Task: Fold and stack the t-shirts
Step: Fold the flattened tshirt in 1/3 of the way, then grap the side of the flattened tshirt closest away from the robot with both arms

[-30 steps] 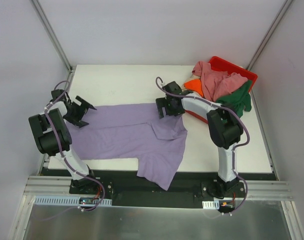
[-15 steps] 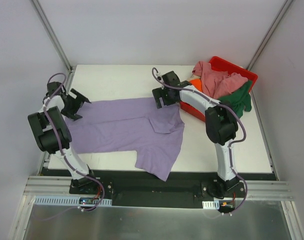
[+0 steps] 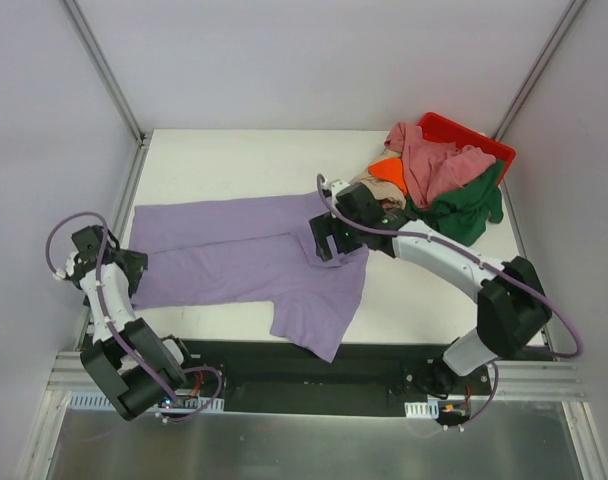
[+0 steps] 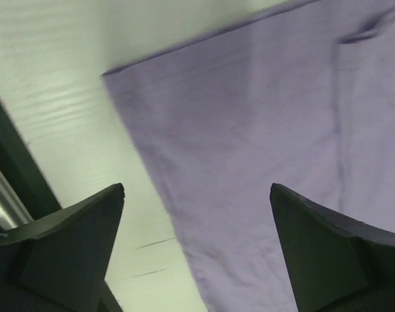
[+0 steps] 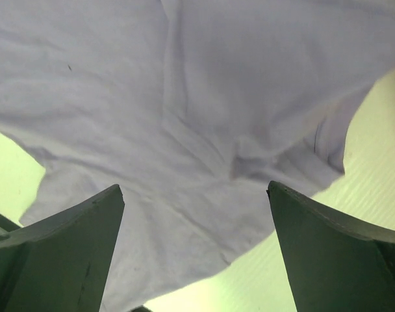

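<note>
The lavender t-shirt [image 3: 244,255] lies spread flat on the white table [image 3: 234,160], with one part hanging over the near edge. My left gripper [image 3: 132,272] is open and empty at the shirt's left edge; the left wrist view shows that edge [image 4: 249,149] between the fingers [image 4: 197,188]. My right gripper [image 3: 329,240] is open and empty just above the shirt's right part, where the cloth is wrinkled [image 5: 204,130] below the fingers [image 5: 194,187]. The pink [image 3: 434,160], green [image 3: 466,205], orange [image 3: 387,170] and beige [image 3: 367,183] shirts are piled at the red bin.
The red plastic bin [image 3: 469,135] stands at the table's back right corner, with shirts spilling over its front. Metal frame posts rise at the back corners [image 3: 104,70]. A dark rail runs along the table's near edge [image 3: 384,355].
Both grippers rose. The left arm swung out to the table's left edge, the right moved nearer over the shirt. The shirt lies farther back.
</note>
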